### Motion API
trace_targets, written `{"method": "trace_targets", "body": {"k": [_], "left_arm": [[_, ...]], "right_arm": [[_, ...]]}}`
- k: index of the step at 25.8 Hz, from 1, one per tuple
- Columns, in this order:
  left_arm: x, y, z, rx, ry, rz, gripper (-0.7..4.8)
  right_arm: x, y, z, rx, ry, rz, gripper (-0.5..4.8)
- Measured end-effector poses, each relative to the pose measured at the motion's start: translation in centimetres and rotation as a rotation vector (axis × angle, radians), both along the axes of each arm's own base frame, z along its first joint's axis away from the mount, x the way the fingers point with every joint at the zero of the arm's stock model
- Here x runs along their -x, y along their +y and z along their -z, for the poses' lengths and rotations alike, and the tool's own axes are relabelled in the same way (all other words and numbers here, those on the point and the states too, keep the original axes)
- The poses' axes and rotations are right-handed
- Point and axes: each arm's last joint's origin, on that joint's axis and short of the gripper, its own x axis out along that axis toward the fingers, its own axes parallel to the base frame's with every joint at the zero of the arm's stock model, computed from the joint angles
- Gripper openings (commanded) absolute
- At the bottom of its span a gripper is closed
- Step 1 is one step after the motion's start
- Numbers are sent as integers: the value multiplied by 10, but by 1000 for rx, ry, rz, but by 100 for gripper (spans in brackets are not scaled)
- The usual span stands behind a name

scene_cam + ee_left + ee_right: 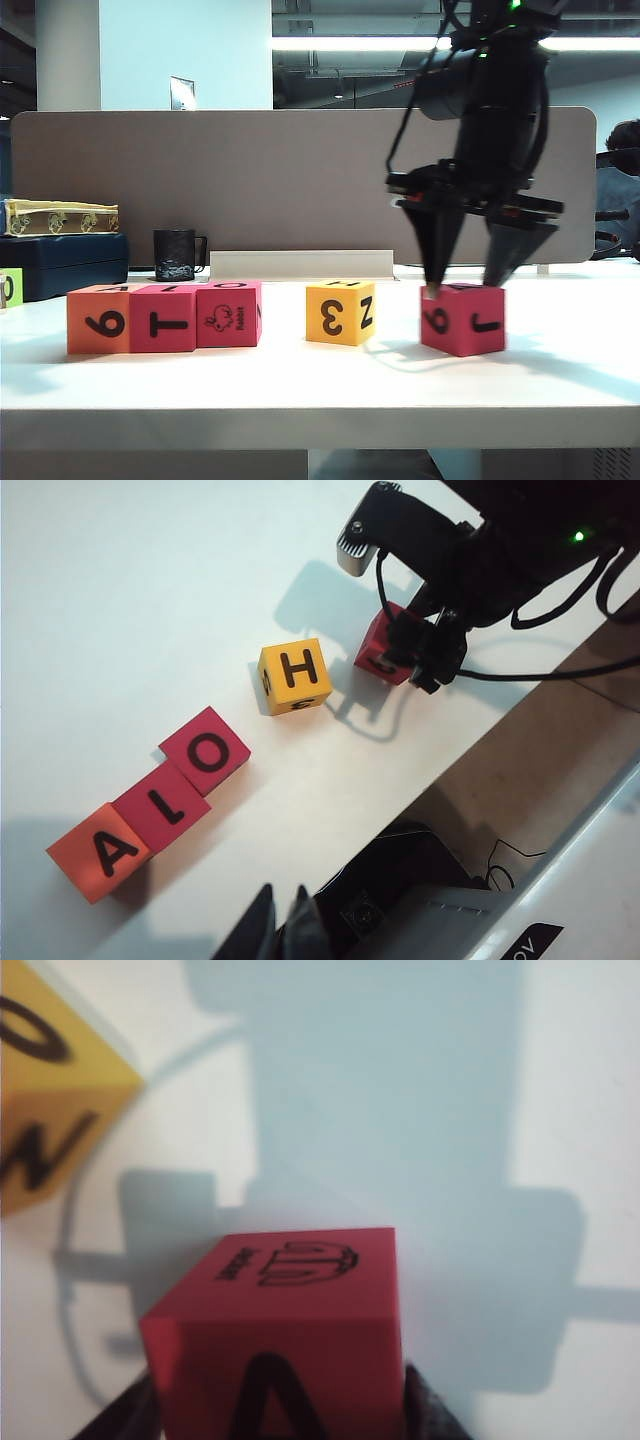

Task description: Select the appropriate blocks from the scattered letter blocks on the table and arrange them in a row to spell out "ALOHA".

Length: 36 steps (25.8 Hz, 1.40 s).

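Note:
On the white table (300,385) an orange block (100,852) showing A, a pink-red block (162,807) showing L and a pink-red block (205,750) showing O touch in a row. A yellow H block (295,675) stands apart to their right. Further right is a third pink-red block (463,320), A on top, resting on the table. My right gripper (280,1415) comes down from above, a finger pressed on each side of it. My left gripper (285,920) is shut and empty, well off the row, over the table's edge.
A black mug (177,254), a dark blue box (65,262) with a gold patterned box (60,216) on top, and a lime-green block (8,287) stand at the back left. A grey partition (300,180) closes off the rear.

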Motion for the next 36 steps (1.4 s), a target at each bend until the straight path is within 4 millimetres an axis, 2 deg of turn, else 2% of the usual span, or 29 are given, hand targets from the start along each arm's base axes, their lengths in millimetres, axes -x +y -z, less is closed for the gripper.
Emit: {"method": "trace_targets", "body": {"k": [2,3,4,11,12,13,14,15,16,19,29,31,33,34,36], "left_arm": [[0,0,0,0,0,0,17],[0,0,0,0,0,0,17],[0,0,0,0,0,0,18],[0,0,0,0,1,0,17],[0,0,0,0,1,0,18],[0,0,0,0,1,0,18],[0,0,0,0,1,0,17],[0,0,0,0,1,0,18],[0,0,0,0,1,0,18],[0,0,0,0,1,0,18],[0,0,0,-1,2,0,18],[1,1,1,-6,12,0,17],[2,1,1,-11,24,0,18],[2,1,2,-12,27,0,17],[2,1,2,-13,27,0,17]], "right_arm": [[0,4,0,-28,-12,-3,285],[0,9,-1,-37,-21,-9,245],[-1,11,0,-47,-34,-6,236],[-4,18,2,-71,-42,-5,234],[-4,18,2,-73,-42,-4,241],[-4,18,2,-73,-42,-4,274],[-4,18,2,-75,-45,-5,311],[-4,18,3,-76,-46,-5,393],[-6,19,5,-78,-45,-6,416],[-7,21,8,-71,-30,-4,428],[-18,26,-35,-115,-123,-12,430],[-19,26,-43,-80,-143,-1,342],[-18,23,-43,-27,-139,4,166],[-16,22,-42,-1,-130,3,109],[-14,17,-40,63,-112,-3,88]]}}
